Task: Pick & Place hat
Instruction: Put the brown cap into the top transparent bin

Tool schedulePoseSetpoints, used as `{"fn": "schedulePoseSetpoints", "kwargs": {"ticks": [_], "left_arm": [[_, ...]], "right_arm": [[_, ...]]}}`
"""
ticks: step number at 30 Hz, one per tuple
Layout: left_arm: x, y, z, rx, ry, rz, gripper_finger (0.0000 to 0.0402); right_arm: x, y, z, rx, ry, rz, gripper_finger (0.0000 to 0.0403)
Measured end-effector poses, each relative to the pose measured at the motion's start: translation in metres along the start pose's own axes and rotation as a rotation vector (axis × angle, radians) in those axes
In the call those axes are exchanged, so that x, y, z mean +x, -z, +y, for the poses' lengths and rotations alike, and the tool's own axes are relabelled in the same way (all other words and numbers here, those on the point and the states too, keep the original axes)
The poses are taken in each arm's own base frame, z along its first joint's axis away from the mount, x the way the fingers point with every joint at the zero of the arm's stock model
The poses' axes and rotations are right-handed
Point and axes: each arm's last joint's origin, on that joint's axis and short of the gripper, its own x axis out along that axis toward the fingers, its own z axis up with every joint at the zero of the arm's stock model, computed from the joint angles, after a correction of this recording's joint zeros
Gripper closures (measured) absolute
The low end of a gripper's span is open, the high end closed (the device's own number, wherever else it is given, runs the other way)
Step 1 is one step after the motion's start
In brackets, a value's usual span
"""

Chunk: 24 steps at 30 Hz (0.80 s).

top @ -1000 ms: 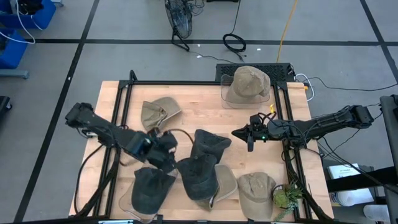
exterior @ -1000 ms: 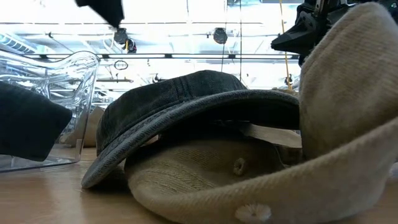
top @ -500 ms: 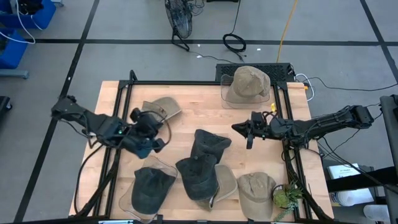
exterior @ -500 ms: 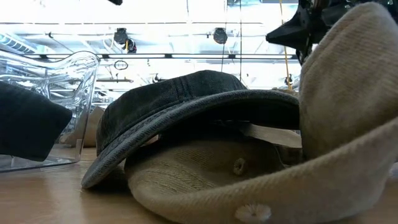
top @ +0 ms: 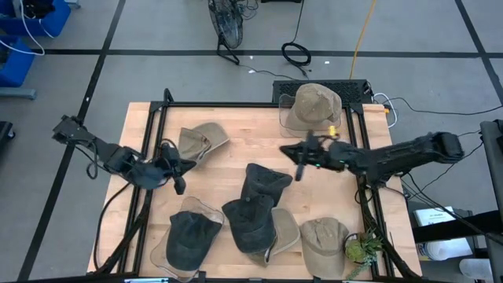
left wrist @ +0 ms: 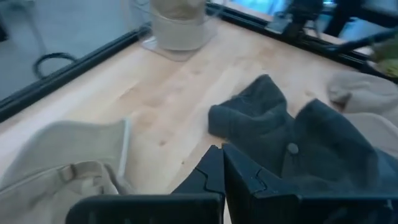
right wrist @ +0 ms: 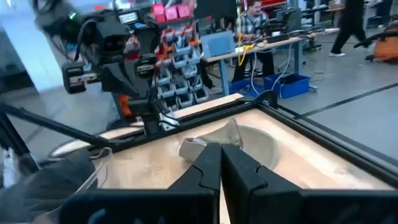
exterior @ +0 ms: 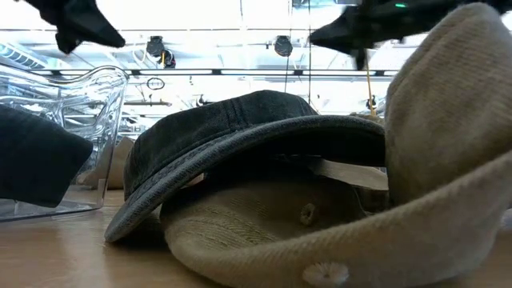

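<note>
Grey floor surrounds the pale wooden table (top: 244, 149). At left, the left gripper (top: 178, 171) hovers empty, fingers together, beside a tan cloth cap (top: 200, 140). Dark denim caps (top: 250, 212) lie mid-table. Rightward, the right gripper (top: 296, 156), pinched together, reaches inward, empty. No writing is legible. Only the right wrist view shows people behind.

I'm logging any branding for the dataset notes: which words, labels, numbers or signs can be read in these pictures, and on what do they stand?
None can be read.
The dark cap and tan cap in the low view show no lettering.
The coloured bins behind the table are too blurred to read.
</note>
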Motion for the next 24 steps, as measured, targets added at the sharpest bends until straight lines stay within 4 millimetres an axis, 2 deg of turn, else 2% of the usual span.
{"fn": "schedulePoseSetpoints", "kwargs": {"ticks": [5,10,16,19,24], "left_arm": [[0.000,0.013,0.028,0.047,0.115,-0.048,0.0400],[0.001,0.025,0.055,0.082,0.156,-0.097,0.0401],[-0.007,0.028,0.079,0.088,0.149,-0.147,0.0401],[-0.008,0.028,0.086,0.099,0.161,-0.150,0.0401],[-0.007,0.023,0.093,0.097,0.156,-0.176,0.0401]], "right_arm": [[0.064,-0.016,0.012,-0.115,-0.025,0.099,0.0403],[0.117,-0.022,0.015,-0.215,0.018,0.303,0.0403],[0.164,-0.034,0.019,-0.335,0.032,0.404,0.0394],[0.185,-0.038,0.020,-0.371,0.037,0.442,0.0377],[0.218,-0.033,0.018,-0.465,0.033,0.509,0.0338]]}}
